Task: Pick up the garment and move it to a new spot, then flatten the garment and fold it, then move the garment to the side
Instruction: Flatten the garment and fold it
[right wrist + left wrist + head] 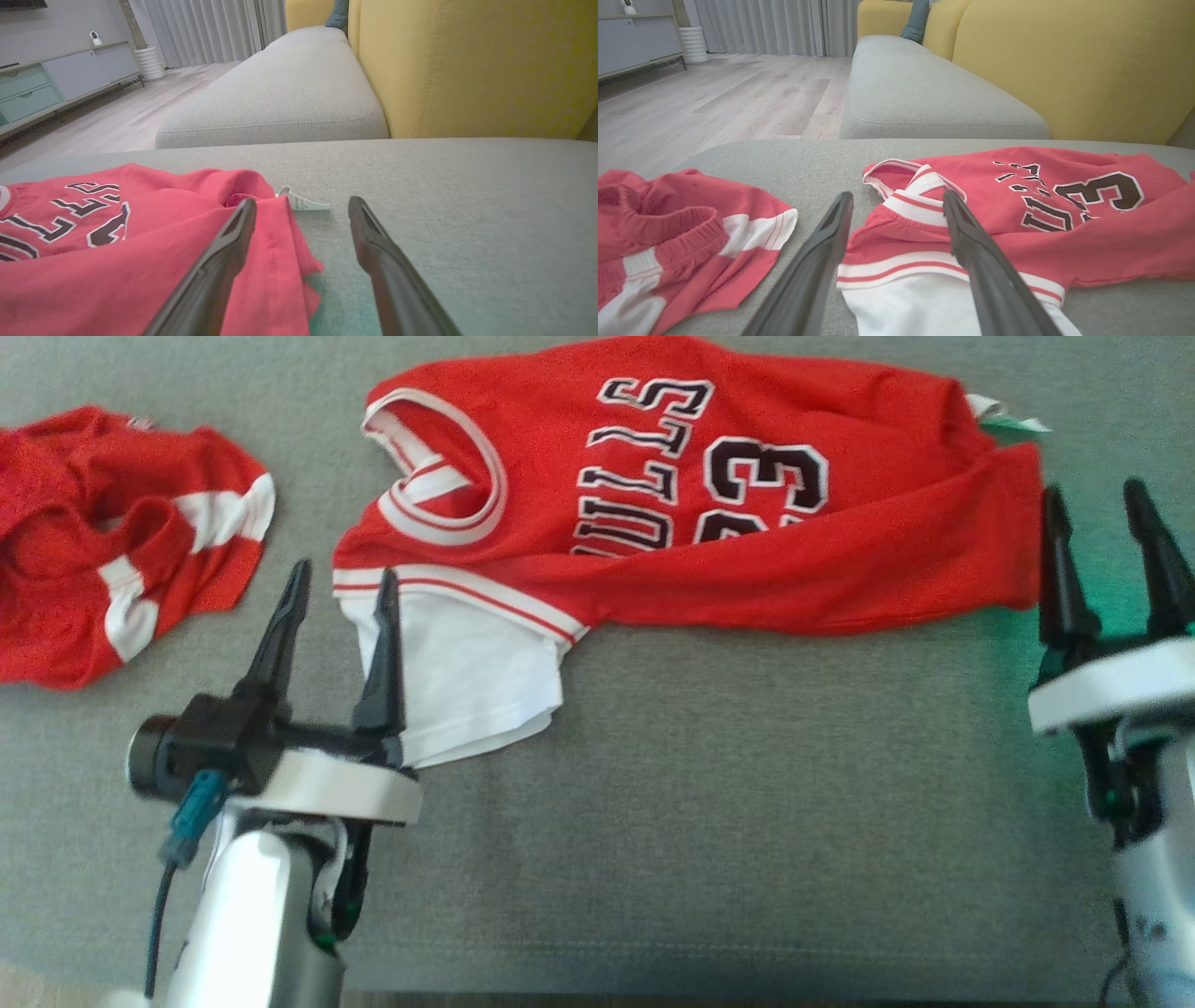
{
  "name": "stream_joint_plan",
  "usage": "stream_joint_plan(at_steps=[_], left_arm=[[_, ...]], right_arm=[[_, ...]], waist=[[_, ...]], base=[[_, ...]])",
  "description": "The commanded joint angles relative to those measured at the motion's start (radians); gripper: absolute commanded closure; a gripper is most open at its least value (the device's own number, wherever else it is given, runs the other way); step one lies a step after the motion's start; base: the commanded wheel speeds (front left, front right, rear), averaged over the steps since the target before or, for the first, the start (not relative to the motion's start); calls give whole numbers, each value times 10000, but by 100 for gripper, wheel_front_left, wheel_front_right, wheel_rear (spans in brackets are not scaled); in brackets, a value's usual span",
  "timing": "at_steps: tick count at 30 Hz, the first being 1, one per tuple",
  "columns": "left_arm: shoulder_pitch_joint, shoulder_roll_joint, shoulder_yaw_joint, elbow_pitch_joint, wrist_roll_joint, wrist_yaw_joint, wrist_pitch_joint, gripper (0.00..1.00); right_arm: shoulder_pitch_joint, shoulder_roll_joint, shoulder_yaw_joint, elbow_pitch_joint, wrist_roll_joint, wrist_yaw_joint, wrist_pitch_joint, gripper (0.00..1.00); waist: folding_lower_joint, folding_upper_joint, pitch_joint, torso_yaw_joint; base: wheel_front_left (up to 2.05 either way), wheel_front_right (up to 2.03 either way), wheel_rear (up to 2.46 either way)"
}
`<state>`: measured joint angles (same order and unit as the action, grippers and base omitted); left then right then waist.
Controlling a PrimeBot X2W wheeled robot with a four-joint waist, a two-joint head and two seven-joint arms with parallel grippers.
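A red jersey (709, 495) with black-and-white lettering and a white sleeve lies partly folded on the grey cushion (747, 803). My left gripper (341, 583) stands open at the jersey's sleeve end, nothing between its fingers; in the left wrist view the left gripper (896, 205) frames the striped sleeve band (915, 270). My right gripper (1097, 499) is open just beside the jersey's right hem; in the right wrist view the right gripper (301, 210) straddles the jersey (140, 242) edge near a white label (303, 203).
A second crumpled red-and-white garment (112, 541) lies at the cushion's left. The yellow sofa back (1087, 65) rises behind, with another grey seat cushion (924, 88) beyond. Wooden floor (714, 102) and a cabinet (56, 79) lie off to the left.
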<state>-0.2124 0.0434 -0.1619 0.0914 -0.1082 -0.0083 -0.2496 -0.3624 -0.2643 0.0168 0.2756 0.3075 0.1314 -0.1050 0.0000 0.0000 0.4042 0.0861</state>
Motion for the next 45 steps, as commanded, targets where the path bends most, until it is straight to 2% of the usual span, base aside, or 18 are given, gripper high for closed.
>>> stream_joint_plan(at_steps=[1,12,25,30,37,38,39,40,45], left_arm=[[184,106,455,-316,-53,61,-122,0],[937,214,764,-373,25,75,-122,0],[1176,250,727,-38,6,20,-94,0],[1512,217,651,1194,-698,-247,1339,0],[1458,202,667,1892,-1337,-416,2493,0],[1426,220,633,1972,-1384,-462,2638,27],[1395,238,605,2038,-1424,-499,2761,75],[1380,254,568,2093,-1460,-536,2876,100],[1371,309,463,2057,-1467,-573,2983,100]], right_arm=[[360,41,79,-604,-250,-7,-75,0],[2666,1141,259,-2963,-963,-7,566,0],[3072,1387,108,-3601,-968,-7,931,0],[3159,1423,229,-3539,-907,-7,979,0],[3156,1451,241,-3439,-810,-7,1021,0],[3150,1452,243,-3419,-792,-7,1033,0],[3139,1446,248,-3384,-768,-7,1055,0],[3123,1433,238,-3326,-740,-7,1099,0],[2901,1196,120,-2883,-664,-7,1370,0]], waist=[[0,0,-242,-271],[0,0,-1005,-786],[0,0,-1090,-797],[0,0,-1078,-830],[0,0,-1016,-860],[0,0,-1009,-862],[0,0,-1008,-870],[0,0,-1012,-883],[0,0,-1028,-896]], base=[[0,0,0],[0,0,0],[0,0,0],[0,0,0],[0,0,0],[0,0,0],[0,0,0],[0,0,0],[0,0,0]])
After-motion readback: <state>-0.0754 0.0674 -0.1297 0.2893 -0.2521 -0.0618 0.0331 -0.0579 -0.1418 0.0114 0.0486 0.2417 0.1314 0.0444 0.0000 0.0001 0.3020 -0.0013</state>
